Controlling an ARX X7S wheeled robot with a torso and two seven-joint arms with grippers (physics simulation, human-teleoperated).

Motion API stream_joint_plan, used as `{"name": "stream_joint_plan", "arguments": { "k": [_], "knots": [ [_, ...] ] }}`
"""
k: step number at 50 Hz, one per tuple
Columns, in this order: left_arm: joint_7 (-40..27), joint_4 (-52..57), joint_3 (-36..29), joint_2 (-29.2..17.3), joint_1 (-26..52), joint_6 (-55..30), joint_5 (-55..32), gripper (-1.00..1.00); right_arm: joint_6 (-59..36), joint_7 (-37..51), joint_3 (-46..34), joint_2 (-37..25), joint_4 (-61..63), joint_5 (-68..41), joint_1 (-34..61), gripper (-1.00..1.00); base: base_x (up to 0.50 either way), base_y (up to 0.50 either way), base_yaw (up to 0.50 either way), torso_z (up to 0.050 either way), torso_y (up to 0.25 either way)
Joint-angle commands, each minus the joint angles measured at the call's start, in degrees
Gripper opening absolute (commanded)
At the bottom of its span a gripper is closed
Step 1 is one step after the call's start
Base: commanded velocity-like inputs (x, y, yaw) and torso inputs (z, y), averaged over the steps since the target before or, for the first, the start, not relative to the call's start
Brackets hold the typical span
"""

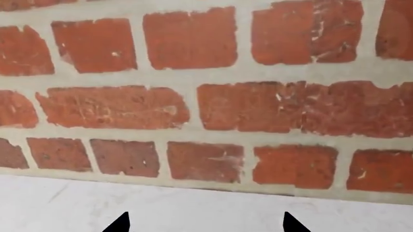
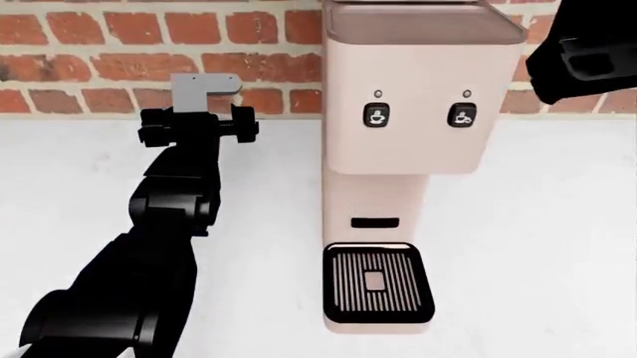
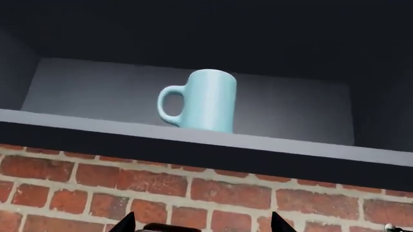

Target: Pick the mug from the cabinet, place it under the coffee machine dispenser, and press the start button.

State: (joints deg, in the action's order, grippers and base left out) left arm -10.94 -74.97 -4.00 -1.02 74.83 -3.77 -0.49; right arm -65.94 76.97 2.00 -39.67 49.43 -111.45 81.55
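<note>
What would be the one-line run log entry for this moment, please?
stage: reaching for mug | mug: upright on cabinet shelf, untouched | drip tray: empty | right gripper: open below shelf | left gripper: open, holding nothing

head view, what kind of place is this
Most likely a simulated kitchen or coffee corner: a coffee machine with a slotted drip tray stands on a white counter against a red brick wall, and a mug sits upright in a dark cabinet above.

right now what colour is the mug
Light teal-blue. The mug shows best in the right wrist view, upright on the cabinet shelf.
</note>
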Motion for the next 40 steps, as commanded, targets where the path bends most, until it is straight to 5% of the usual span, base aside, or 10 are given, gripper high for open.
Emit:
{"name": "stream_joint_plan", "arguments": {
  "k": [1,20,23,32,40],
  "knots": [
    [0.0,0.0,-0.4,0.0,-0.1,0.0,0.1,1.0,2.1,3.0,-2.5,-2.7,-1.1,-4.7,5.4,1.0,0.5,0.0,0.0,0.0,0.0],
    [-1.2,0.0,-1.6,0.1,-0.4,0.8,0.5,1.0,6.0,7.8,-5.8,-4.0,-2.5,-7.6,7.9,1.0,0.39,0.0,0.0,0.0,0.0],
    [-2.2,0.0,-3.3,0.4,-0.3,0.6,1.3,1.0,8.2,12.1,-11.5,-3.9,-4.3,-11.2,13.5,1.0,0.0,0.0,0.0,0.0,0.0],
    [-5.4,0.0,-2.6,-0.2,1.0,-1.5,-0.2,1.0,32.1,12.9,-47.5,-14.1,-5.6,-17.4,46.4,1.0,0.0,0.0,0.0,0.0,0.0],
    [-7.0,0.0,-1.7,-0.3,0.7,-2.1,-0.1,1.0,37.8,12.9,-53.6,-13.7,-6.8,-19.9,53.3,1.0,0.0,0.0,0.0,0.0,0.0]
  ]
}}
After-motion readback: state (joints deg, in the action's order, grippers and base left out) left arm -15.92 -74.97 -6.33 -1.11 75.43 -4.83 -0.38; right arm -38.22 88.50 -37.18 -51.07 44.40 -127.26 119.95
